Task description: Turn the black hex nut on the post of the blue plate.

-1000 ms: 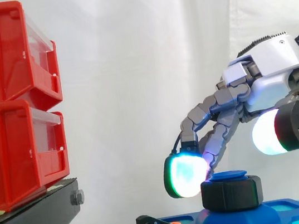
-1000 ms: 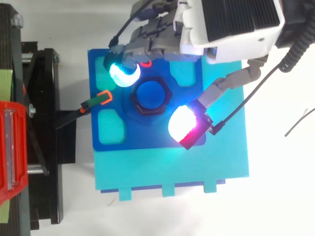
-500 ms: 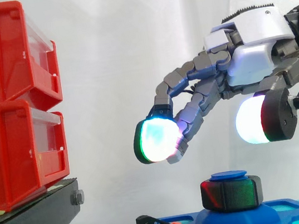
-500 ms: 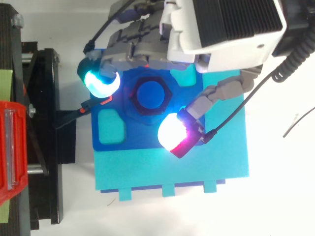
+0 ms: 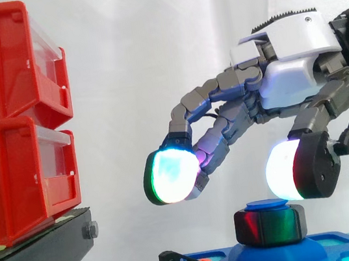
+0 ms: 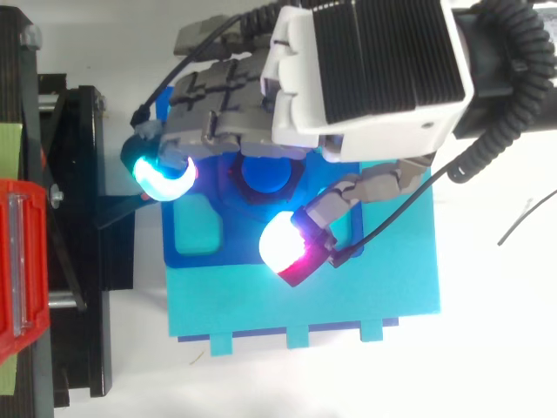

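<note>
At back left of teal board (image 6: 305,296): blue plate (image 6: 231,252) lies on top. Thumb pad (image 5: 285,169) nearest, hanging just above black hex nut (image 5: 269,224), not touching. Nut sits on post (image 5: 266,205) at plate middle. Hand (image 5: 291,77) over nut, fingers (image 5: 168,177) spread wide, holding nothing, out past nut's left side. Hard to tell if pads line up with nut sides. Risk: if hand drops off-middle, pad hits post top or slips off nut, nut won't turn. Far back: white curtain (image 5: 148,42).

Robot hand (image 5: 293,80): hovering palm down, reaching in from the right; fingers (image 5: 168,176) hanging loosely spread, gripping nothing.
</note>
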You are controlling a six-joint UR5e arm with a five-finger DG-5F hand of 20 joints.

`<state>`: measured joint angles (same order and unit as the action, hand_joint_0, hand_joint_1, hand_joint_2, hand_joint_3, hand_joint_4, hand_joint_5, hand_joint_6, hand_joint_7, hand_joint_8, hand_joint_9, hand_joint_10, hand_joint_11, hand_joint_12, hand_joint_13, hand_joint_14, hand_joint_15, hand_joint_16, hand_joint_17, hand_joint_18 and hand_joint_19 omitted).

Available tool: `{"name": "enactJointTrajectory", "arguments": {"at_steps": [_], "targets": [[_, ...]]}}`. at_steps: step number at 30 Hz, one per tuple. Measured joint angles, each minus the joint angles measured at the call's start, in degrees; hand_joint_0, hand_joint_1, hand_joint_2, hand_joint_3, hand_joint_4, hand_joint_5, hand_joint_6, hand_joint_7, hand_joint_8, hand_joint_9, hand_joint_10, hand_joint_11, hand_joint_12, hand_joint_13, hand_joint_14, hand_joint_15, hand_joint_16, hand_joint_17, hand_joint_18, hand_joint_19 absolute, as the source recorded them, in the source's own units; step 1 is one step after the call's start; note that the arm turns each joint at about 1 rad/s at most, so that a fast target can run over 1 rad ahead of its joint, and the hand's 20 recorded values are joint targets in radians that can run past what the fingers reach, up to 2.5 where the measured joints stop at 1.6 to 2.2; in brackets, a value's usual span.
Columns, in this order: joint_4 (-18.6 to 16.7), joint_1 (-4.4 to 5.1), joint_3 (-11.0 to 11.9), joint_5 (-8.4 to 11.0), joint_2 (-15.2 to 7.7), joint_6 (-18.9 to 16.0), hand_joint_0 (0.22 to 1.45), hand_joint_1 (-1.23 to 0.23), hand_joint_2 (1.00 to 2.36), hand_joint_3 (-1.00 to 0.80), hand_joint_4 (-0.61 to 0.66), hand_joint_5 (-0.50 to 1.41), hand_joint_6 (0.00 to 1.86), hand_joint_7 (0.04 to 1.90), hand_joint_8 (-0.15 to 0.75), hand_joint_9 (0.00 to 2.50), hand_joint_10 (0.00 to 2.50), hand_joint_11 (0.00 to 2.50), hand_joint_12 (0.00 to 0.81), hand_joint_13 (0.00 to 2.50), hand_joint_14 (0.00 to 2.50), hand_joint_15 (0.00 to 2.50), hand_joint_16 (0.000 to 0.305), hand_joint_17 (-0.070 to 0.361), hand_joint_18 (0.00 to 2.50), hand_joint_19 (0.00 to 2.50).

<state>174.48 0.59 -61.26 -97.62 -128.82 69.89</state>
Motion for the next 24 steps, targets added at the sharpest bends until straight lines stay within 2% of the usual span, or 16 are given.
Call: {"name": "enactJointTrajectory", "arguments": {"at_steps": [7, 16, 24], "targets": [[-0.05, 0.49, -1.13, 0.55, -0.02, 0.41, 0.42, -0.79, 1.00, -0.50, 0.28, -0.21, 0.50, 0.85, 0.342, 0.56, 0.00, 0.06, 0.420, 0.50, 0.00, 0.05, 0.053, 0.118, 0.36, 0.15], [0.93, 0.56, -1.39, 0.56, -0.03, 1.47, 0.40, -0.60, 1.00, -0.50, 0.35, -0.18, 0.50, 0.98, 0.375, 0.60, 0.00, 0.07, 0.448, 0.53, 0.00, 0.07, 0.059, 0.132, 0.40, 0.17], [2.00, 0.56, -1.40, 0.43, -0.02, 2.05, 0.40, -0.56, 1.00, -0.50, 0.37, -0.17, 0.50, 1.04, 0.378, 0.60, 0.00, 0.06, 0.455, 0.54, 0.00, 0.07, 0.060, 0.134, 0.41, 0.17]]}}
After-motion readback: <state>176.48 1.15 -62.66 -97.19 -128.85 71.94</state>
